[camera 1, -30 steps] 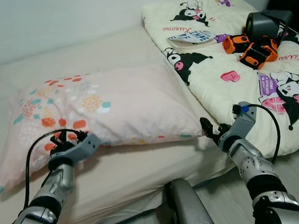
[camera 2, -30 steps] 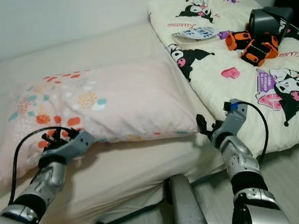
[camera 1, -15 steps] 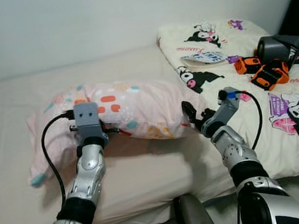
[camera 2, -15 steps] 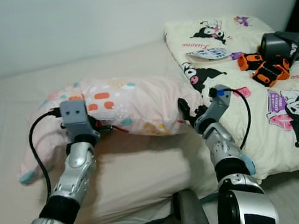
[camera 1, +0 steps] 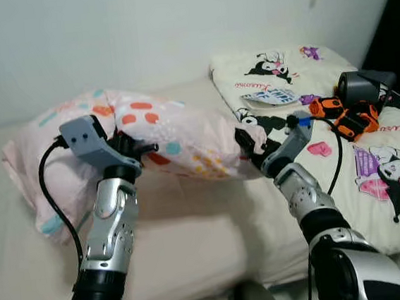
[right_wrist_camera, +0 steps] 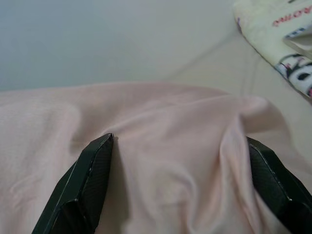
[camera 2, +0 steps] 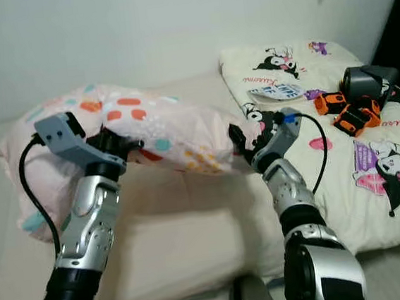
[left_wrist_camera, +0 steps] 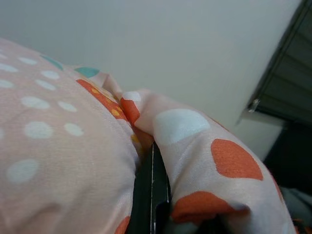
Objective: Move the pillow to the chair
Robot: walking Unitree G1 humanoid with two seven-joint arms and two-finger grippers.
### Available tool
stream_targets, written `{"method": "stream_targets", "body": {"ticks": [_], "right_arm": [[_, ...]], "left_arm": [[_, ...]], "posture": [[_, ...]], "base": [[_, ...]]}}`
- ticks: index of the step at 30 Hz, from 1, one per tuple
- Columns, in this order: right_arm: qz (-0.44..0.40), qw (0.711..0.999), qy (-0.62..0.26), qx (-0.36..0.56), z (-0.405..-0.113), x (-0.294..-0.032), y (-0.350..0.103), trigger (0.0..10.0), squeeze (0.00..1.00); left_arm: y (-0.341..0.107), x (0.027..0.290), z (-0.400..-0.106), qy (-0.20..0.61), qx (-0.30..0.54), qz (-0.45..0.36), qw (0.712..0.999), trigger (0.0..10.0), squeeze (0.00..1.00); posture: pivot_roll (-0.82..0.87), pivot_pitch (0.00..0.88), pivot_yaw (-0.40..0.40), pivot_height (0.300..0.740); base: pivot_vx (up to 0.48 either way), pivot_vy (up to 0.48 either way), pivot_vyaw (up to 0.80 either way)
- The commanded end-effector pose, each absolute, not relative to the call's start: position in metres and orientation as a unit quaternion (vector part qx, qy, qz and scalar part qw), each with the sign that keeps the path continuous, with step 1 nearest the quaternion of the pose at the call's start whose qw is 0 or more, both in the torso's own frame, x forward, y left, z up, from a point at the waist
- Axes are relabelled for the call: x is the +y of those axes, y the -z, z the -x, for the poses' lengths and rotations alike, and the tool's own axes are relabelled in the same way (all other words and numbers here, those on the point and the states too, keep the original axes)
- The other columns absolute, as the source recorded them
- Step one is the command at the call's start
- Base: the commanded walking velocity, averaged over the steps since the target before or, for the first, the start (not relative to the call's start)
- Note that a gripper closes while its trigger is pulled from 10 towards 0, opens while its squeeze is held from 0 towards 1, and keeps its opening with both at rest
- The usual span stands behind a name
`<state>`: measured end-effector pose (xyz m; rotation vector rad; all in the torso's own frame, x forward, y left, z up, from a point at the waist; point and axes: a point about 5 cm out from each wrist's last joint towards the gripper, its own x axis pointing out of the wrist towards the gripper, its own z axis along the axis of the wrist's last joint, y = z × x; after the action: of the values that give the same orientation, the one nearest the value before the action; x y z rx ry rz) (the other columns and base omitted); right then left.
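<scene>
The pink pillow [camera 1: 162, 129], dotted with orange, white and teal spots, hangs above the bed between my two arms. Its left end droops toward the mattress. My left gripper [camera 1: 134, 148] is shut on a fold of the pillow's underside; in the left wrist view its black fingers [left_wrist_camera: 151, 195] pinch the cloth. My right gripper [camera 1: 245, 144] holds the pillow's right corner. In the right wrist view the fingers [right_wrist_camera: 90, 180] stand wide apart with pink fabric bulging between them.
The beige mattress [camera 1: 194, 235] lies below the pillow. A cream cartoon-print blanket [camera 1: 387, 174] covers the bed's right side and carries orange toy cars [camera 1: 348, 111], a dark grey device [camera 1: 360, 86] and a printed card [camera 1: 266, 98]. A white wall stands behind.
Both arms have lifted the pillow off the mattress, first its near edge and now the whole pillow. The camera has also risen and shifted.
</scene>
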<state>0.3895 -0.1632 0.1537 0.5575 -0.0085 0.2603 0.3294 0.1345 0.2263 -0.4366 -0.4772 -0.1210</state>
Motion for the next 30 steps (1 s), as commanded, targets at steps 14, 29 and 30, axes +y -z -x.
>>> {"method": "stream_targets", "body": {"ticks": [14,29,30], "right_arm": [[-0.287,0.946,-0.148,0.007,-0.391,-0.148,-0.151,10.0,0.0],[-0.258,0.951,-0.17,0.012,-0.388,-0.142,-0.146,10.0,0.0],[-0.258,0.951,-0.17,0.012,-0.388,-0.142,-0.146,10.0,0.0]], "left_arm": [[-0.267,0.123,-0.317,0.123,-0.287,0.248,0.917,10.0,0.0],[-0.227,0.12,-0.319,0.099,-0.193,0.191,0.957,10.0,0.0],[-0.227,0.12,-0.319,0.099,-0.193,0.191,0.957,10.0,0.0]], "posture": [[-0.12,0.0,0.017,0.711],[-0.12,0.0,0.005,0.72],[-0.12,0.0,0.005,0.72]], "base": [[0.0,0.0,0.0],[0.0,0.0,0.0],[0.0,0.0,0.0]]}}
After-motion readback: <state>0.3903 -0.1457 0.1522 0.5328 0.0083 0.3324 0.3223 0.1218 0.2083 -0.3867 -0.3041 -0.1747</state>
